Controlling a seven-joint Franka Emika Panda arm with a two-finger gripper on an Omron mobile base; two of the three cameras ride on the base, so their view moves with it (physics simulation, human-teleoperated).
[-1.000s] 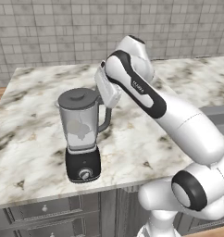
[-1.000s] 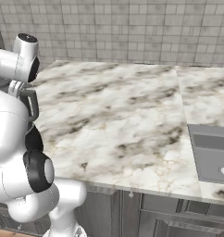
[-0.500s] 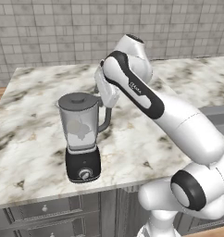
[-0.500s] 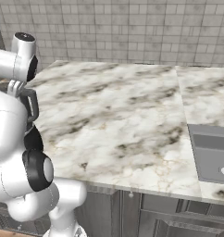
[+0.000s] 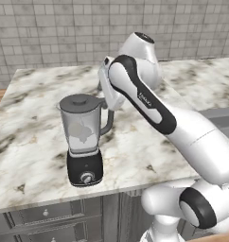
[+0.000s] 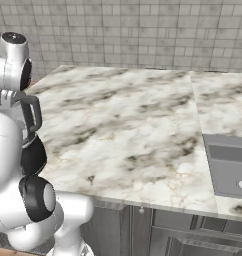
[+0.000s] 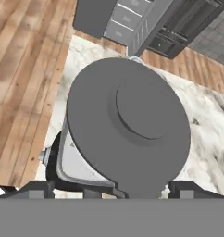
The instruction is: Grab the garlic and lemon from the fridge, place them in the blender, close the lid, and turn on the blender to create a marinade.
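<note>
While your gripper (image 7: 109,187) hangs over the lid (image 7: 127,127), fingers spread wide, it's holding nothing; arm's bent over the blender (image 5: 83,137).

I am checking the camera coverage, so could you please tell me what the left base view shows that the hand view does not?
The left base view alone shows the jar's dark handle and the tiled wall. The hand view also shows the wooden floor and the grey drawers. Both show the lid on the jar and the marble counter.
</note>
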